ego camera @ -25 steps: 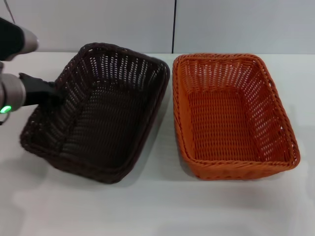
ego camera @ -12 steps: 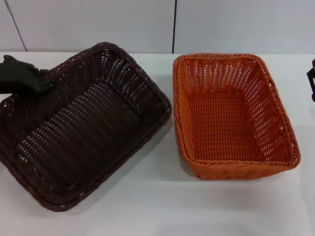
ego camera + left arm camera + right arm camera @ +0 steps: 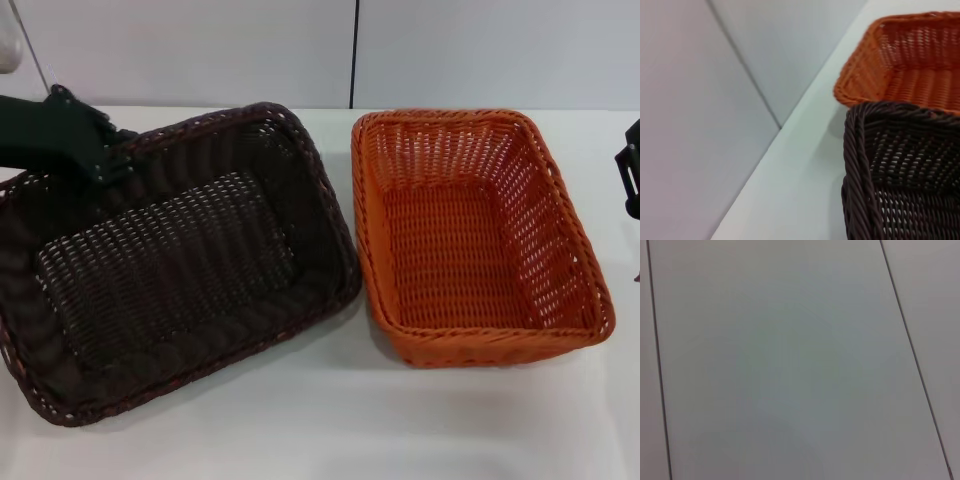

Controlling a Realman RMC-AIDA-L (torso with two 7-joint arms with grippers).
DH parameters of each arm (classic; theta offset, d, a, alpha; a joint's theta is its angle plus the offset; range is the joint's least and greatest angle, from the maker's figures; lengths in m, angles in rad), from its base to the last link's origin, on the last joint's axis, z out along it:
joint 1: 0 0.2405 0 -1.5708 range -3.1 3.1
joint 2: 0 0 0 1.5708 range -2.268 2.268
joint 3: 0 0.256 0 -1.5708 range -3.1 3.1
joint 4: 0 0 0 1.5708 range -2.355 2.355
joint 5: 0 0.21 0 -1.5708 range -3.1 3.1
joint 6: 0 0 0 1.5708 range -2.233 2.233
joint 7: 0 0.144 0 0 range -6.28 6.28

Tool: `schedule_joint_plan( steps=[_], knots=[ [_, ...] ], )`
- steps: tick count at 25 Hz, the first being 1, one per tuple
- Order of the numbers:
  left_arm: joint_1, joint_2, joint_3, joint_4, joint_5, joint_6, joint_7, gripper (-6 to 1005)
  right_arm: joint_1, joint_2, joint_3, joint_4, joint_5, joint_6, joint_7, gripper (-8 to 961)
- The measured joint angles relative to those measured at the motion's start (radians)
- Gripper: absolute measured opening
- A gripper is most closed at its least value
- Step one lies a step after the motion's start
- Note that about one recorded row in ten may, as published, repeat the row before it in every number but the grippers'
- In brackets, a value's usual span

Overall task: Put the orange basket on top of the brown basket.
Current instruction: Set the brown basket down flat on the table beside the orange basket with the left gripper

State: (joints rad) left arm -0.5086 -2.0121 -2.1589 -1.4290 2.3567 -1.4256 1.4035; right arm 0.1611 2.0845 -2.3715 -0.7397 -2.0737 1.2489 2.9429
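A white worktop (image 3: 330, 420) meets a pale panelled wall (image 3: 200, 50). The bright-orange woven rectangular basket (image 3: 470, 235) sits right. The dark brown woven rectangular basket (image 3: 170, 265) lies left, swung further round than before, its far rim clenched by the left pincer (image 3: 105, 155). The right pincer (image 3: 632, 180) shows at the right edge; I cannot tell its state.

The orange basket (image 3: 478, 240) is bright orange openwork weave; the brown basket (image 3: 170, 265) is dark chocolate-brown weave.
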Motion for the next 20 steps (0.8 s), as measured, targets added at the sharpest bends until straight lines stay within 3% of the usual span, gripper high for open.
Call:
schedule_joint_plan(
  steps=[10, 13, 15, 16, 20],
  knots=[
    [-0.109, -0.002, 0.021, 0.104, 0.048, -0.043, 0.145, 203, -0.014, 0.000, -0.019, 0.001, -0.001, 0.035, -0.002, 669],
    [-0.149, -0.015, 0.057, 0.185, 0.084, 0.017, 0.166, 202, -0.014, 0.000, -0.020, 0.003, -0.001, 0.035, -0.002, 668],
    [-0.155, -0.021, 0.069, 0.196, 0.098, 0.034, 0.166, 202, -0.014, -0.001, -0.020, 0.004, -0.001, 0.035, -0.002, 667],
    [-0.160, -0.039, 0.097, 0.203, 0.131, 0.077, 0.163, 202, -0.012, -0.002, -0.020, 0.005, -0.001, 0.035, -0.002, 667],
    [-0.154, -0.048, 0.167, 0.196, 0.144, 0.133, 0.144, 203, -0.010, -0.003, -0.017, 0.008, 0.000, 0.035, -0.002, 665]
  ],
)
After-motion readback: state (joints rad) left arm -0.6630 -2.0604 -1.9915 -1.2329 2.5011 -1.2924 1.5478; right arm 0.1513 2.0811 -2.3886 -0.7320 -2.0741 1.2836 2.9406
